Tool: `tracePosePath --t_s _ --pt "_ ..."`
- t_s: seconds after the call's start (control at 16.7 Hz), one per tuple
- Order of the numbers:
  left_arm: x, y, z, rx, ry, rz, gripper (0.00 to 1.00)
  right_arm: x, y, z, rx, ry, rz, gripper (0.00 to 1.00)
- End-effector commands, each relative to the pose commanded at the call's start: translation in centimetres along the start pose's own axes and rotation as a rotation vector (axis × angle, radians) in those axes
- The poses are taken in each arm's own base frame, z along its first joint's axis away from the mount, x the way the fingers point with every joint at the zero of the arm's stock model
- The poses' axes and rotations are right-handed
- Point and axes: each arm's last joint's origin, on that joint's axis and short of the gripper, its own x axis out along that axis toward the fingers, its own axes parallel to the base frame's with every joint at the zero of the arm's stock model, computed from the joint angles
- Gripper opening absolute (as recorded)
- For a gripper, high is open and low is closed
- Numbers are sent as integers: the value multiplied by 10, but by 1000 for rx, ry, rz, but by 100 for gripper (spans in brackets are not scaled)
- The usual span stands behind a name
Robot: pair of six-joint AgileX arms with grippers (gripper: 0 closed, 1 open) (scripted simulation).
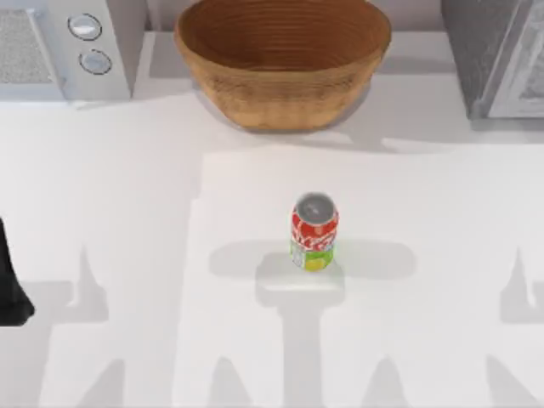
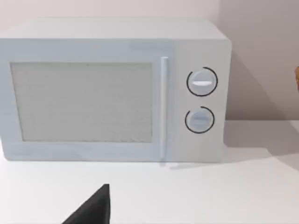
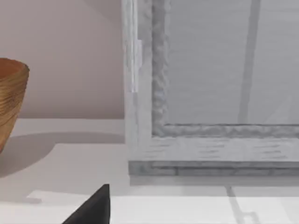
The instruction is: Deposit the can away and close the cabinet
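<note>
Left claw [image 2: 93, 210] table-edge, can [image 1: 314, 231] upright, mid-table

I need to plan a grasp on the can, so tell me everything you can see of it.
The can is a small red drink can with white lettering, a yellow-green band at its base and a silver top. It looks like metal. It stands upright on the white table, near the middle, in front of the woven bowl and apart from it. Nothing but the table touches it.

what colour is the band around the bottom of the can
Yellow-green, below the red body with white lettering of the can. It shows best in the top view.
</note>
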Motion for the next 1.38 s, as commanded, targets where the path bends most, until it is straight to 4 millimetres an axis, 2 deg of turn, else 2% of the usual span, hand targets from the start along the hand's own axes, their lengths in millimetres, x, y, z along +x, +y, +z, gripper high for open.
tracePosePath --t_s 0.42,0.6,0.78,0.96,1.08,1.2,1.38 --pt "0 0 0 0 0 0 100 8 5 10 2 16 -5 100" --pt "0 0 0 0 0 0 100 21 13 20 -1 41 -14 100" --pt "0 0 0 0 0 0 100 43 29 30 -11 64 -22 100" --pt "0 0 0 0 0 0 100 71 56 35 -26 76 -28 100" --pt "0 0 0 0 0 0 100 90 82 32 -37 77 -30 100" --pt "0 0 0 0 0 0 100 107 112 23 -47 72 -30 100" --pt "0 0 0 0 0 0 100 121 162 -2 -54 57 -28 100"
